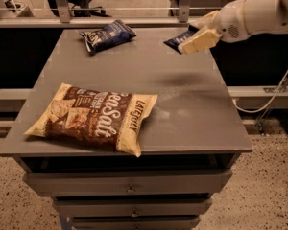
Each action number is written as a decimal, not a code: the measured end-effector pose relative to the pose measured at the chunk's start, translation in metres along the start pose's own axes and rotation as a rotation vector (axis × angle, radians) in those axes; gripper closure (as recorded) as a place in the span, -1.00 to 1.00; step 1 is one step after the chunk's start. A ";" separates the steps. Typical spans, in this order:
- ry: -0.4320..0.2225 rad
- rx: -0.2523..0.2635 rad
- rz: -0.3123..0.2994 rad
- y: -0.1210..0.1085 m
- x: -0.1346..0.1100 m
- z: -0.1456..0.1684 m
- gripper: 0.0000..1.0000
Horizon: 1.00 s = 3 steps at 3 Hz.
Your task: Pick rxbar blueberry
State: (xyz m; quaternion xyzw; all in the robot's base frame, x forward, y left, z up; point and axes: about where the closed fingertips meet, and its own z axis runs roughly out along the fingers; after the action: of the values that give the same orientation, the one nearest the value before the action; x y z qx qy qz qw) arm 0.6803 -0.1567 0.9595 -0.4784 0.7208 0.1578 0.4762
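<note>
1. A flat grey rectangular worktop (182, 114) sits on top of a cabinet of grey drawers (129, 183), seen from its near edge.
2. A white robot arm (254, 13) reaches in from the right, over the right half of the worktop.
3. At its end, the cream-coloured two-finger gripper (192, 36) points left, and its fingers are clamped on one end of a bar.
4. That bar is the rxbar blueberry (177, 40), a small flat dark navy wrapper. It juts out left of the fingers and is held in the air above the right half of the worktop, clear of the surface.
5. A soft dark shadow (185, 79) lies on the worktop nearer than the bar.
6. A larger dark blue snack bag (106, 35) with white print lies by the far edge, left of centre, well apart from the gripper.
7. A big brown-and-cream chip bag (93, 119) lies flat near the near left corner.
</note>
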 end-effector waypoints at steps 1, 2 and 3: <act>-0.094 0.067 -0.176 0.055 -0.081 -0.088 1.00; -0.094 0.067 -0.176 0.055 -0.081 -0.088 1.00; -0.095 0.063 -0.178 0.057 -0.082 -0.086 0.63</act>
State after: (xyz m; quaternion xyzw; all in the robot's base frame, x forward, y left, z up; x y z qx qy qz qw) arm 0.5940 -0.1433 1.0583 -0.5175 0.6566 0.1144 0.5366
